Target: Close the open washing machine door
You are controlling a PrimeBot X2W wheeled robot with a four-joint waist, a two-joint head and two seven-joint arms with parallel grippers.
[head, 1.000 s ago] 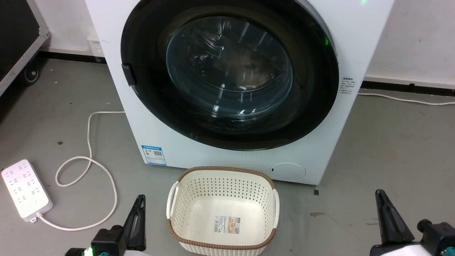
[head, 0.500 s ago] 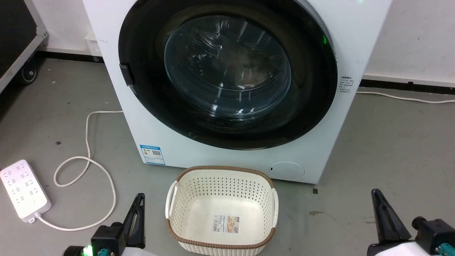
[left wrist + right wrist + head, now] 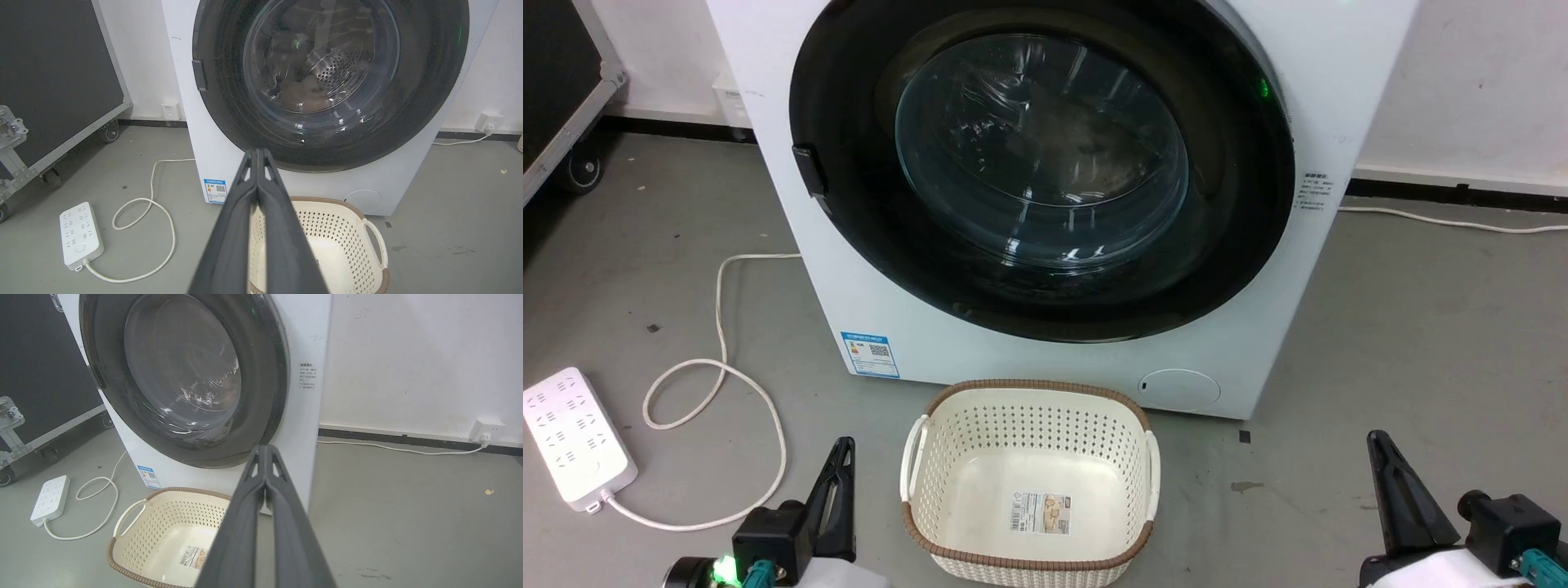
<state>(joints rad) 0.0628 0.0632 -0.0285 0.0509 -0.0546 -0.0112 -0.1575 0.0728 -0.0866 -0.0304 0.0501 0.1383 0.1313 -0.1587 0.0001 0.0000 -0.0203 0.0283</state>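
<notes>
The washing machine door (image 3: 1041, 163) is a big round black frame with a bulging clear glass window. It lies flat against the white washer (image 3: 1045, 367), with no gap showing along its rim in the right wrist view, where the door (image 3: 179, 375) is seen from the side. A small black latch tab (image 3: 805, 170) sits on its left edge. Through the glass of the door (image 3: 327, 73) the steel drum shows. My left gripper (image 3: 845, 445) is shut and empty, low at the left, well short of the washer. My right gripper (image 3: 1376, 441) is shut and empty at the lower right.
A cream perforated basket (image 3: 1029, 385) with a brown rim stands on the floor right before the washer, between my grippers. A white power strip (image 3: 576, 437) and its looping cable (image 3: 719, 327) lie to the left. A black wheeled case (image 3: 57, 73) stands far left.
The whole head view has drifted a little, so the camera has moved. The door stays flat against the washer, and both grippers stay shut in about the same places.
</notes>
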